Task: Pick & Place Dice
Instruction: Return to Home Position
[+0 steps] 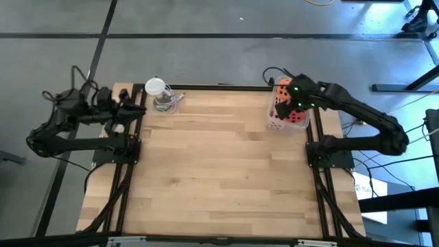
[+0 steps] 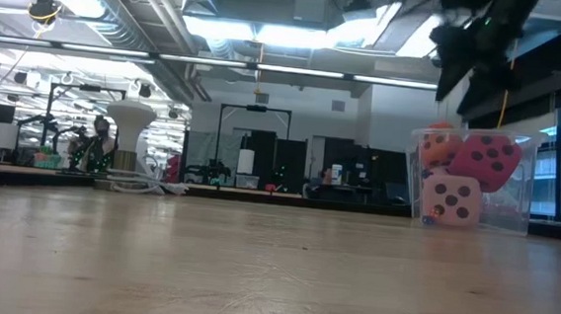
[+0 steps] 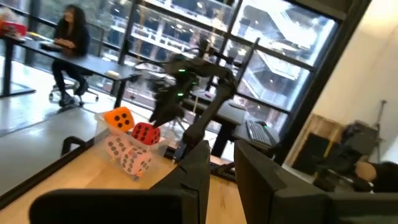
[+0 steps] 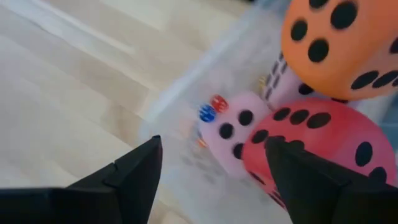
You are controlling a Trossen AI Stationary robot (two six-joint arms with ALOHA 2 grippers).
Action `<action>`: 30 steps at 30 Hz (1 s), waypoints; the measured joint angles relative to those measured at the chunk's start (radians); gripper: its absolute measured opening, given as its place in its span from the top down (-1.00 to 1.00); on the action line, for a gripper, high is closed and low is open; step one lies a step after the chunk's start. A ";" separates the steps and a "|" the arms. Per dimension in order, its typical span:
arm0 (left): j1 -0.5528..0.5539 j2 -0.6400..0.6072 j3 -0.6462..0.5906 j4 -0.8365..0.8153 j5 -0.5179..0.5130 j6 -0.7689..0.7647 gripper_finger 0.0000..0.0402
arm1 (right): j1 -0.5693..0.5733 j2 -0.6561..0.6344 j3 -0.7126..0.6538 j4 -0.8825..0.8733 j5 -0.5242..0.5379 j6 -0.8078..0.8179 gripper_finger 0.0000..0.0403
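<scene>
Dice [image 2: 452, 201] in corner container [image 2: 525, 194], right fingers [image 4: 130, 177] spread above.

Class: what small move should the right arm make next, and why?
Probably lift the right gripper clear: its fingers are open and empty above the container, dice inside. The left gripper waits at the left rear edge.

Right arm [image 1: 357, 113] stretches to 2 o'clock in the high view, right pincer [image 1: 288, 99] spread wide, empty. Left arm [image 1: 68, 127] sits folded at 10 o'clock, left pincer [image 1: 139, 110] narrowly parted.
</scene>
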 joint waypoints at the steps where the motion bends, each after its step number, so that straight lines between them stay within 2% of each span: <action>1: 0.000 -0.012 0.001 -0.016 -0.013 -0.008 0.67 | 0.012 -0.026 0.000 0.010 0.004 0.017 -0.39; 5: 0.000 -0.026 -0.001 -0.056 -0.077 -0.050 0.67 | 0.053 -0.157 0.000 0.016 0.051 0.085 -0.36; 8: 0.000 -0.027 0.000 -0.047 -0.078 -0.040 0.67 | 0.102 -0.254 0.000 0.037 0.096 0.130 -0.35; 12: 0.000 -0.019 -0.006 -0.093 -0.058 0.038 0.67 | 0.186 -0.378 0.002 0.073 0.215 0.181 -0.35; 16: 0.000 -0.070 -0.078 -0.054 -0.075 0.078 0.67 | 0.259 -0.484 0.001 0.063 0.368 0.233 -0.35; 19: 0.000 -0.139 -0.152 -0.014 -0.123 0.043 0.67 | 0.297 -0.534 -0.007 0.055 0.412 0.238 -0.35; 23: 0.000 -0.218 -0.235 0.019 -0.135 -0.022 0.67 | 0.323 -0.571 -0.066 0.057 0.462 0.253 -0.35; 26: 0.000 -0.260 -0.277 0.022 -0.155 -0.044 0.67 | 0.338 -0.586 -0.141 0.110 0.471 0.264 -0.35; 30: 0.000 -0.285 -0.319 0.015 -0.190 -0.044 0.67 | 0.373 -0.587 -0.265 0.341 0.355 0.214 -0.35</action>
